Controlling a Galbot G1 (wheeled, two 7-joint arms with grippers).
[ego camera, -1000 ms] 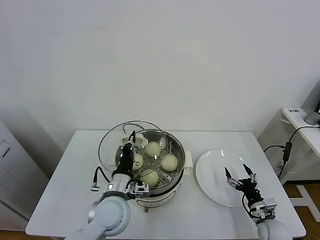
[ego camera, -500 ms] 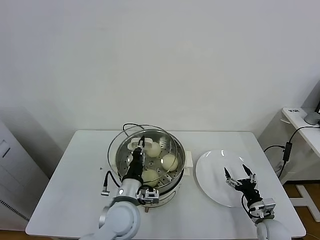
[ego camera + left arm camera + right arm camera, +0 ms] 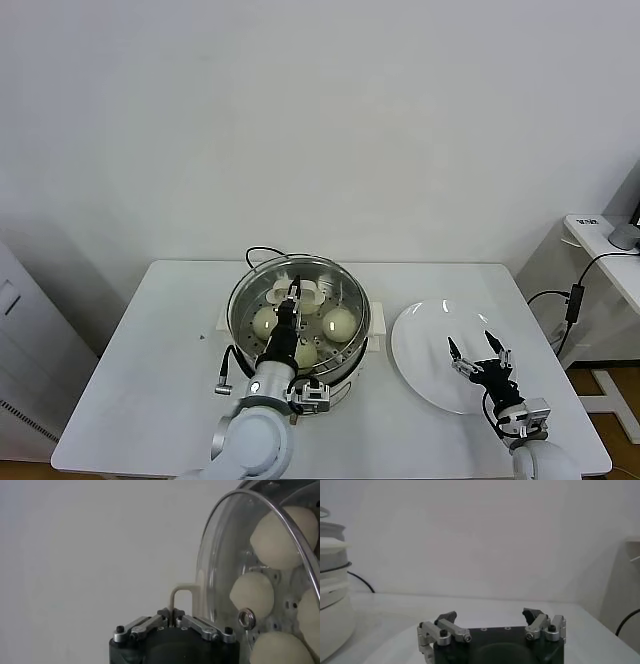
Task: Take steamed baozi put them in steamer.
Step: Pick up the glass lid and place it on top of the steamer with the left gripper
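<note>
The steel steamer (image 3: 352, 338) stands mid-table on its white base. Four cream-white baozi show inside it through the glass: one (image 3: 264, 321) on the left, one (image 3: 339, 323) on the right, one (image 3: 306, 353) in front, one at the back. My left gripper (image 3: 293, 297) is shut on the cream handle (image 3: 181, 590) of the round glass lid (image 3: 325, 284), which hangs over the pot. In the left wrist view the lid (image 3: 220, 555) stands beside my left gripper (image 3: 173, 614), with baozi (image 3: 251, 594) behind the glass. My right gripper (image 3: 478, 358) hovers open over the white plate (image 3: 425, 345).
The white plate lies to the right of the steamer with nothing on it. A black cord (image 3: 262, 252) runs behind the pot. In the right wrist view my right gripper (image 3: 490, 616) is open above the plate, with the steamer's white base (image 3: 331, 620) off to one side.
My left gripper has carried the glass lid to the right, from beside the steamer's left rim to over the pot. The right arm has not moved.
</note>
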